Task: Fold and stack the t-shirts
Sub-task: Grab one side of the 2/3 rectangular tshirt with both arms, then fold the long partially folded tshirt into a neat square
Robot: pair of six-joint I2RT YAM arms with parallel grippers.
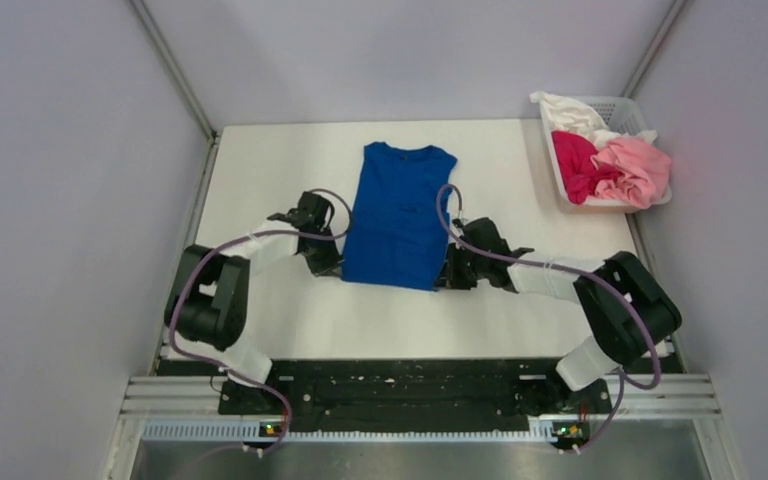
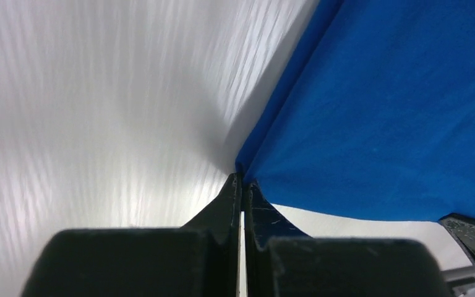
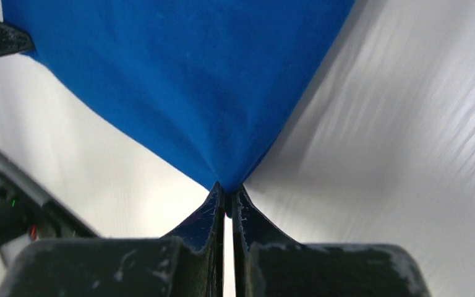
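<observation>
A royal blue t-shirt (image 1: 397,215) lies print side down in the middle of the white table, sleeves folded in, collar at the far end. My left gripper (image 1: 332,268) is shut on its near left hem corner; the left wrist view shows blue cloth (image 2: 383,117) pinched at the fingertips (image 2: 243,180). My right gripper (image 1: 447,278) is shut on the near right hem corner; the right wrist view shows the cloth (image 3: 179,80) pulled taut from the tips (image 3: 227,189). Magenta (image 1: 577,166), pale pink (image 1: 637,169) and white (image 1: 570,112) tees are piled in the basket.
The white lattice basket (image 1: 627,112) stands at the table's far right corner. Grey walls close in the table at the left, back and right. The arm bases sit on a black rail (image 1: 400,385) along the near edge.
</observation>
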